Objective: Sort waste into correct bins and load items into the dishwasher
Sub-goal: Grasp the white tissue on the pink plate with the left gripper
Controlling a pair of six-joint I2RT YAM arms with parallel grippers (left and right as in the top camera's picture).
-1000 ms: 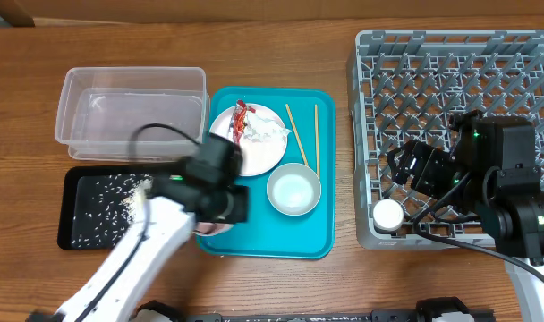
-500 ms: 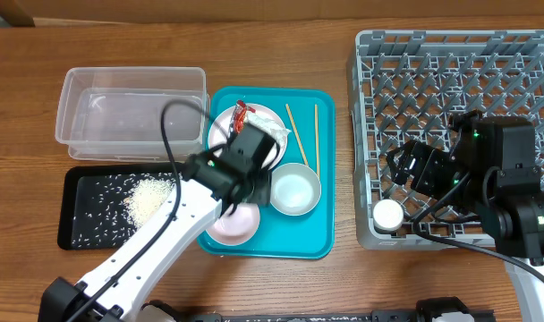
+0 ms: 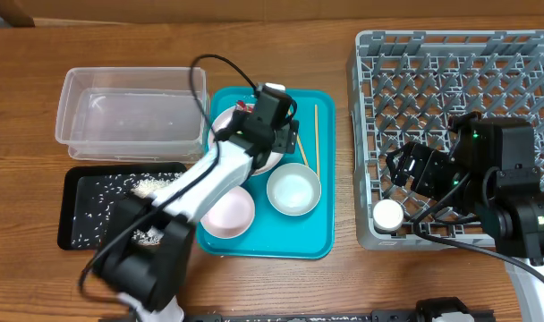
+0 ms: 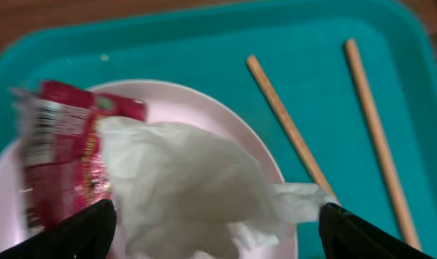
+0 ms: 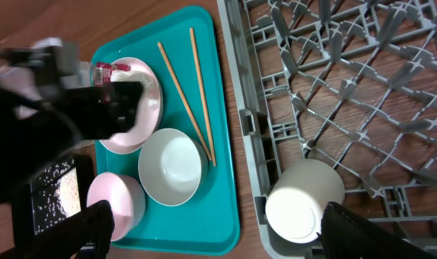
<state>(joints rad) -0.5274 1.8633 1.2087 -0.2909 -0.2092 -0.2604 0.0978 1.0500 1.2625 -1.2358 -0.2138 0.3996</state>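
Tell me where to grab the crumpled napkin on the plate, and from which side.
Pinch the napkin at its raised, crumpled middle, coming straight down from above. It lies in a loose heap on the plate, so its flat edges probably offer little to clamp. Stay off the side where the red wrapper lies against it. The open left gripper straddles it.

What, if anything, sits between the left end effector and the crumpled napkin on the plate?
Nothing visible. The open left end effector hangs directly over the napkin on the plate; the red wrapper lies beside it.
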